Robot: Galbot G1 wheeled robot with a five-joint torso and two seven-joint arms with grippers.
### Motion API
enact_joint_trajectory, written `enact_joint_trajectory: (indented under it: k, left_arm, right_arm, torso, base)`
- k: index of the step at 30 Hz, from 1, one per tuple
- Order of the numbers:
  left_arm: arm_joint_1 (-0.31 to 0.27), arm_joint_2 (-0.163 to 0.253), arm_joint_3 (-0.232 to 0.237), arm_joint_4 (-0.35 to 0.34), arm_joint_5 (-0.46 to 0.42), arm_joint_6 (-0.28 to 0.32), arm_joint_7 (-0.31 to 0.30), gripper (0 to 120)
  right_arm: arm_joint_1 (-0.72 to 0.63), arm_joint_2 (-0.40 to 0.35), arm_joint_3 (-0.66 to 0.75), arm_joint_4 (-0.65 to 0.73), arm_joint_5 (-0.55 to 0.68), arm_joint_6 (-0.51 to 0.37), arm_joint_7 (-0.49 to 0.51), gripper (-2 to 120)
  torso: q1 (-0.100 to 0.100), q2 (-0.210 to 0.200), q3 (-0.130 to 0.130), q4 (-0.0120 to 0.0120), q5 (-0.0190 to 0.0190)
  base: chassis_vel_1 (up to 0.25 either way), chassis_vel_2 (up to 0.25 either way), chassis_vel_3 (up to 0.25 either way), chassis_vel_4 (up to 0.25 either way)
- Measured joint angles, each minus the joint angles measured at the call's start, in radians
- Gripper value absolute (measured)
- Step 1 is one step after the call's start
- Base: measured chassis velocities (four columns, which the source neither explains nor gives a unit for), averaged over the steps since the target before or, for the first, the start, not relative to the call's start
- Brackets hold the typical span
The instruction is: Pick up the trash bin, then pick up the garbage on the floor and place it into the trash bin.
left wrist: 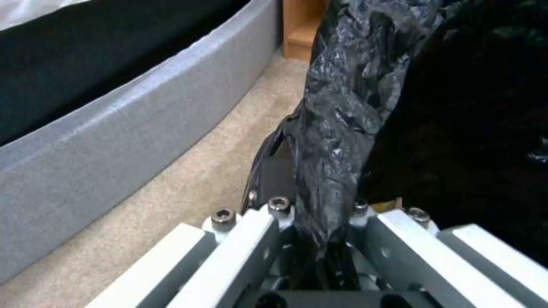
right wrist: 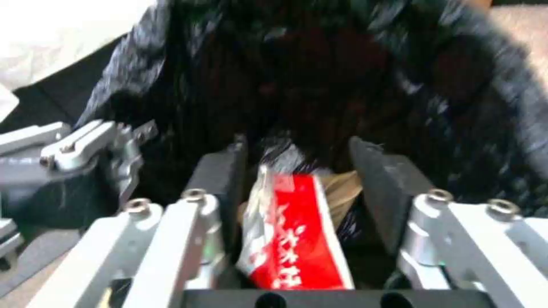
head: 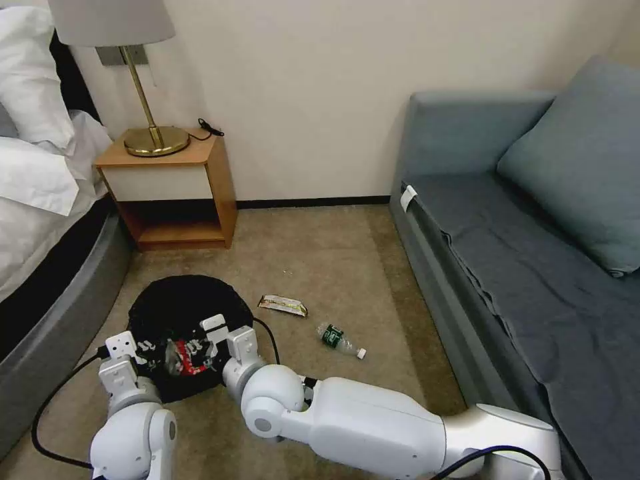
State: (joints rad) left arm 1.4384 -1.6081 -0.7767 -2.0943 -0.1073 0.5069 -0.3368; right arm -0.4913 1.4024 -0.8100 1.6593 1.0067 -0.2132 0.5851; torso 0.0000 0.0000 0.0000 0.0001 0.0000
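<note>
The right gripper (right wrist: 297, 171) hung over the mouth of the trash bin (head: 180, 307). Its fingers (right wrist: 379, 179) were spread apart, with the red-and-white packet (right wrist: 294, 239) lying loose between them. The left gripper (left wrist: 320, 239) was pinching the black bag (left wrist: 342, 107) at the bin's rim. The bin was held up off the floor beside the bed (head: 47, 293). Near the bin, the shiny snack wrapper (head: 283, 305) and the little bottle (head: 340, 339) lay on the carpet (head: 320, 253), well apart from the sofa (head: 507, 240).
</note>
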Motion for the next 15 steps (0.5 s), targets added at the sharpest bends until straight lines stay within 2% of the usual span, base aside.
enact_joint_trajectory:
  k: [2, 4, 6, 7, 9, 10, 11, 13, 15]
  left_arm:
    - [0.0, 0.0, -0.001, 0.0, -0.001, 0.0, 0.0, 1]
    - [-0.001, 0.0, -0.001, 0.0, -0.001, 0.0, 0.0, 1]
    - [-0.002, 0.0, -0.001, 0.001, -0.002, -0.001, 0.001, 1]
    - [-0.002, 0.0, -0.001, 0.001, -0.002, -0.001, 0.001, 1]
    - [-0.003, 0.0, -0.001, 0.001, -0.003, -0.001, 0.002, 1]
    - [-0.002, 0.0, -0.002, 0.002, -0.003, -0.002, 0.003, 1]
    - [-0.002, 0.0, -0.004, 0.002, -0.003, -0.005, 0.004, 1]
    - [-0.001, 0.0, -0.005, 0.002, -0.003, -0.006, 0.005, 1]
    - [0.0, 0.0, -0.012, 0.002, -0.003, -0.013, 0.006, 1]
  right_arm:
    - [-0.005, -0.023, 0.03, 0.024, -0.033, 0.004, -0.013, 59]
    - [-0.007, -0.035, 0.046, 0.04, -0.051, 0.005, -0.021, 61]
    - [-0.02, -0.073, 0.103, 0.083, -0.131, 0.007, -0.048, 73]
    - [-0.034, -0.103, 0.149, 0.108, -0.22, 0.016, -0.073, 78]
    - [-0.043, -0.117, 0.171, 0.118, -0.259, 0.02, -0.084, 79]
    - [-0.074, -0.173, 0.25, 0.16, -0.379, 0.039, -0.114, 88]
    - [-0.1, -0.216, 0.304, 0.194, -0.42, 0.047, -0.122, 91]
    - [-0.115, -0.237, 0.331, 0.209, -0.432, 0.049, -0.127, 94]
    - [-0.222, -0.33, 0.492, 0.298, -0.492, 0.069, -0.149, 99]
  torso:
    - [0.0, 0.0, 0.0, -0.0001, 0.0001]
    - [0.0, 0.0, 0.0, 0.0, 0.0]
    - [0.0, 0.0, 0.0, 0.0, 0.0001]
    - [0.0, 0.0, 0.0, 0.0001, 0.0002]
    - [0.0, 0.0, 0.0, 0.0003, 0.0003]
    - [0.0, 0.0, 0.0, 0.0001, 0.0004]
    - [0.0, 0.0, 0.0, -0.0002, 0.0004]
    - [0.0, 0.0, 0.0, -0.0001, 0.0004]
    - [0.0, 0.0, 0.0, -0.0004, 0.0005]
  base:
    - [0.0, 0.0, 0.0, 0.0]
    - [0.0, 0.0, 0.0, 0.0]
    - [0.0, 0.0, 0.0, 0.0]
    - [0.0, 0.0, 0.0, 0.0]
    - [0.0, 0.0, 0.0, 0.0]
    - [0.0, 0.0, 0.0, 0.0]
    - [0.0, 0.0, 0.0, 0.0]
    - [0.0, 0.0, 0.0, 0.0]
    - [0.0, 0.0, 0.0, 0.0]
